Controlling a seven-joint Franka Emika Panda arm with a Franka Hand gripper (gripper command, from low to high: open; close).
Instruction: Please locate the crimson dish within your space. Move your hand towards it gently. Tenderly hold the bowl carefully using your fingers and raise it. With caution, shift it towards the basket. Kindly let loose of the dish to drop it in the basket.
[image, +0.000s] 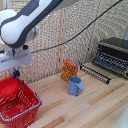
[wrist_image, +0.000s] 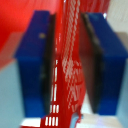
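Exterior view: the hand (image: 16, 67) hangs over the basket (image: 22, 112) at the exterior view's left, gripping the crimson dish (image: 8, 87) just above the basket's inside. A blue mug (image: 75, 86) stands well apart on the table (image: 95, 107).

Wrist view: both fingers (wrist_image: 35, 60) pinch the dish's red wall between them.

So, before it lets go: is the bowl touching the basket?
Cannot tell. In the exterior view the bowl overlaps the basket rim, red on red; the wrist view is blurred.
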